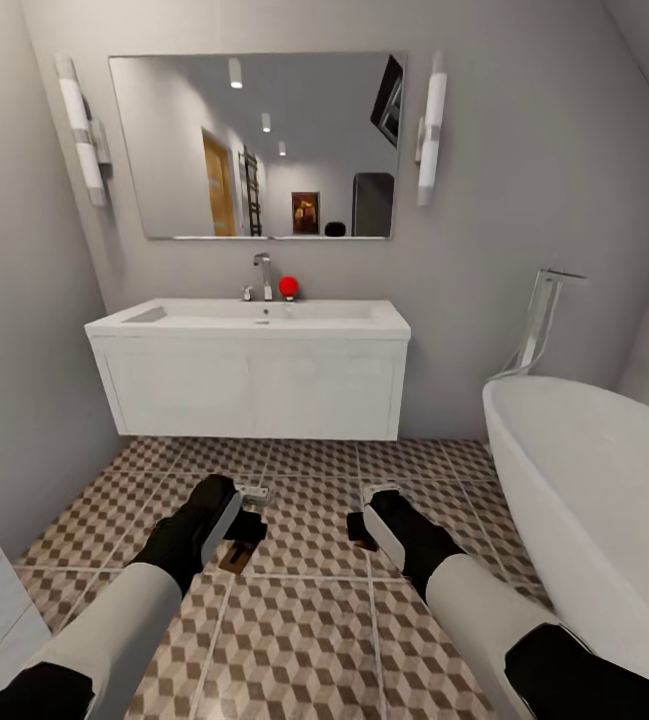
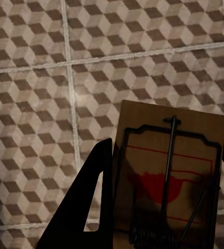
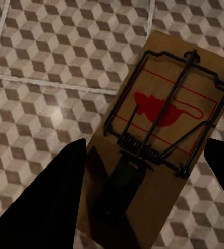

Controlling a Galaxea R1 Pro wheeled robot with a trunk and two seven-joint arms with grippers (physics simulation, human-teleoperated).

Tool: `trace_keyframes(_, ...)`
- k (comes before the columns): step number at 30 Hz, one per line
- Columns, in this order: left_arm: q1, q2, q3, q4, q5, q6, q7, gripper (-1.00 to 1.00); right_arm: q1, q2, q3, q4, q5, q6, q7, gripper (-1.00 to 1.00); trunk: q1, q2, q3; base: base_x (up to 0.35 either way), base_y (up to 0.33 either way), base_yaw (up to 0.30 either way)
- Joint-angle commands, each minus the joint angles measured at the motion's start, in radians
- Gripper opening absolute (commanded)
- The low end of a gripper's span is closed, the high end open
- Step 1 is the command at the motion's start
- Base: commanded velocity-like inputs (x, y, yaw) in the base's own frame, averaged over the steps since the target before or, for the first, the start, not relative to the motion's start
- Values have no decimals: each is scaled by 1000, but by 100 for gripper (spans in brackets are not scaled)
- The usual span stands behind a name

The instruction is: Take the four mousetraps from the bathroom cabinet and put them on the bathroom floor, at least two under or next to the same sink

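Head view: the robot is facing a white wall-hung sink vanity (image 1: 249,385) with a mirror (image 1: 259,145) above it and a white bathtub (image 1: 604,490) at the right; both arms are reaching forward and down over the bathroom floor (image 1: 304,630).

Left wrist view: the left tool (image 2: 161,207) is gripping a mousetrap (image 2: 169,171) between its dark fingers (image 2: 88,207), which are standing to either side of the board and closed against its edges. The trap is hanging above the cube-patterned tiles, apparently not yet touching them.

Right wrist view: the right tool (image 3: 143,202) is holding a second mousetrap (image 3: 161,129); the trap's own dark trigger plate is lying on the board's near end, while the tool's two fingers (image 3: 50,202) are standing spread to either side. How tightly it is gripping cannot be told.

Both traps are being carried in front of the vanity, near it but not yet under it.

Handling, as a judgement: each trap is a light, stiff, flat wooden board; its wire bar and spring are the delicate parts. The bare long edges, or the end clear of the wire, are offering the safest hold, and a low release should be keeping the board lying flat.
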Motion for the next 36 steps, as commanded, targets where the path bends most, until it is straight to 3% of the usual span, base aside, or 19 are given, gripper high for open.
trace_keyframes(1,0,0,-3,-22,8,16,9,-100,-2,0,3,-18,-9,26,-9,-100,4,-8,-4,0,0,0)
trace_keyframes(3,-1,-2,-3,-66,6,33,10,-100,-9,0,2,-69,-8,88,-9,-100,11,-22,-11,0,0,0)
trace_keyframes(9,-24,-10,-2,-91,2,33,10,-100,-29,0,1,-142,-16,155,-12,-100,34,-64,-29,0,0,0)
trace_keyframes(14,-47,-11,-2,-88,1,33,11,-100,-51,0,0,-162,-67,216,-16,-100,54,-99,-45,0,0,0)
trace_keyframes(19,-61,-11,-2,-70,1,33,11,-100,-66,0,-1,-160,-91,235,-20,-100,73,-134,-61,0,0,0)
trace_keyframes(30,-81,-11,-2,-54,2,33,37,-100,-73,0,-1,-137,-99,239,-23,-100,115,-211,-95,0,0,0)
trace_keyframes(36,-83,-12,-1,-53,2,33,43,-100,-75,0,-1,-120,-99,236,-24,-100,118,-212,-118,0,0,0)
